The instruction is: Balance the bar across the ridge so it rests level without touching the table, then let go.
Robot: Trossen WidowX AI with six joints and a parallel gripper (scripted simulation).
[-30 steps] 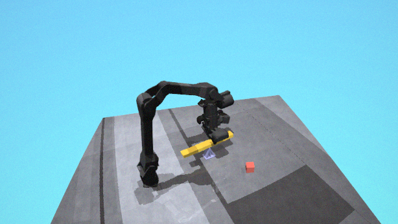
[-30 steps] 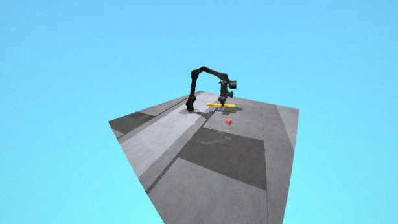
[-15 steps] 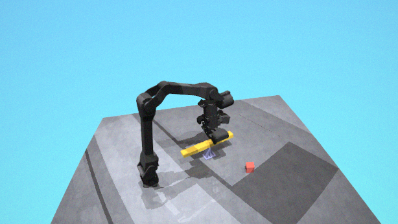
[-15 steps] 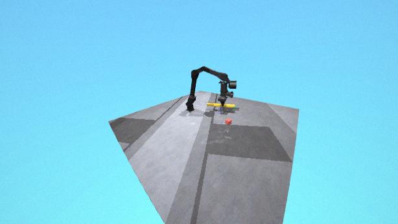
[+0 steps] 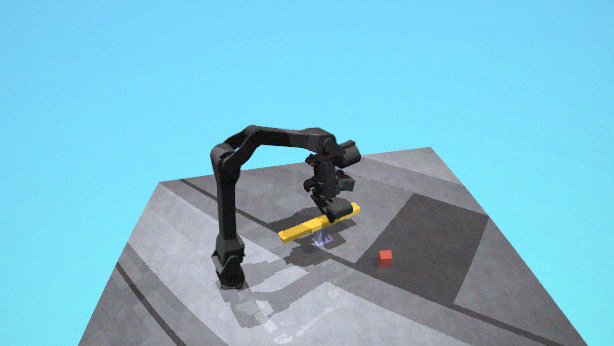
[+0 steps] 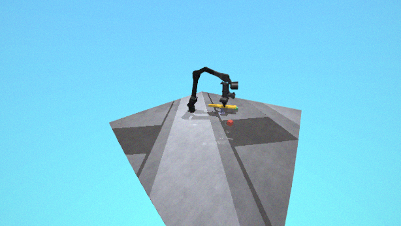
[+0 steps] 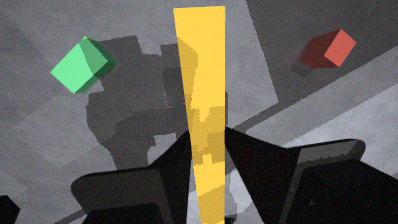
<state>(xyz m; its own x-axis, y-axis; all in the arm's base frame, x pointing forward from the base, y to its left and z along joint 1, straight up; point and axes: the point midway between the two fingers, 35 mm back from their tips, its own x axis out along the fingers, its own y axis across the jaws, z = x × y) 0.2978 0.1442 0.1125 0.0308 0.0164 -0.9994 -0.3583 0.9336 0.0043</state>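
Note:
A long yellow bar (image 5: 299,231) (image 6: 215,106) (image 7: 207,75) is held off the table, close to level in the exterior view. My gripper (image 5: 330,219) (image 6: 224,105) (image 7: 206,132) is shut on it, one finger on each side. A small purple ridge (image 5: 322,238) (image 6: 222,112) stands on the table under the bar, on the arm-base side of the fingers in the top view. The bar is above or at the ridge's top; whether they touch I cannot tell. The ridge is not clearly visible in the wrist view.
A red cube (image 5: 385,258) (image 6: 230,123) (image 7: 340,48) lies on the table on one side of the bar. A green block (image 7: 80,65) lies on the other side, mostly hidden behind the bar's far end in the exterior view. Dark shadows and patches cross the table.

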